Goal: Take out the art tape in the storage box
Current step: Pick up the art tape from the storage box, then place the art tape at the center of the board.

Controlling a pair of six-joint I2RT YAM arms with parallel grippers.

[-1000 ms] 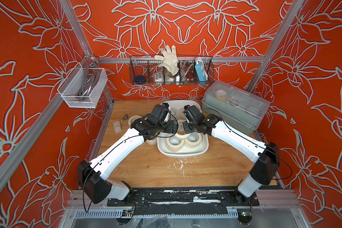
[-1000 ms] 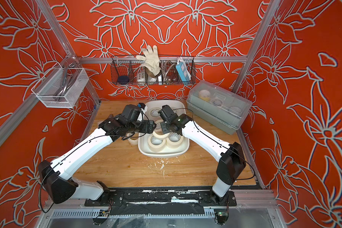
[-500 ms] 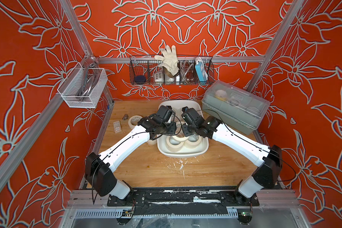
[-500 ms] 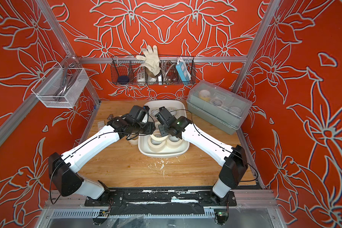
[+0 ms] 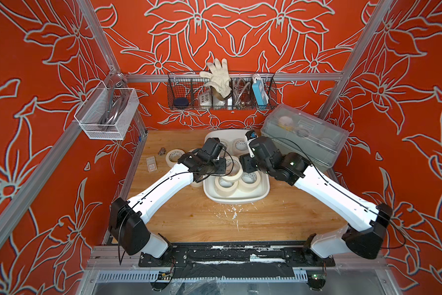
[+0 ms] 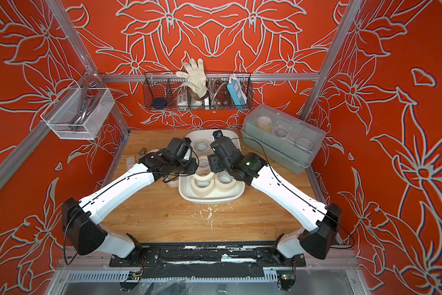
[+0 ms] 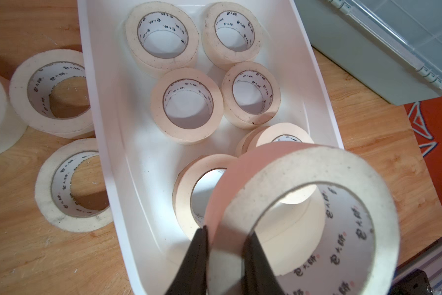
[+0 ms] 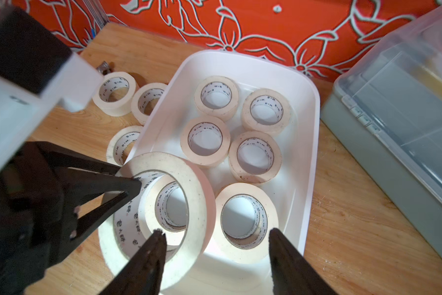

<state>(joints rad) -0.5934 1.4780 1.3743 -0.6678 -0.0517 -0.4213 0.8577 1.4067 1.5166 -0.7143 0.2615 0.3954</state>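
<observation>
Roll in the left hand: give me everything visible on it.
The held roll is a cream masking-tape ring, papery, its flat face speckled with dirt, its white inner core printed with small dark marks. The left hand pinches its wall, one finger inside the core, one outside. It hangs tilted over the storage box, above rolls lying flat inside. The right hand stands open beside it; whether it touches is unclear.

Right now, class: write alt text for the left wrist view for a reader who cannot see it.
The left hand pinches the wall of one art tape roll, holding it tilted above the storage box. Six more rolls lie inside it; three sit on the wooden table beside it.
</observation>
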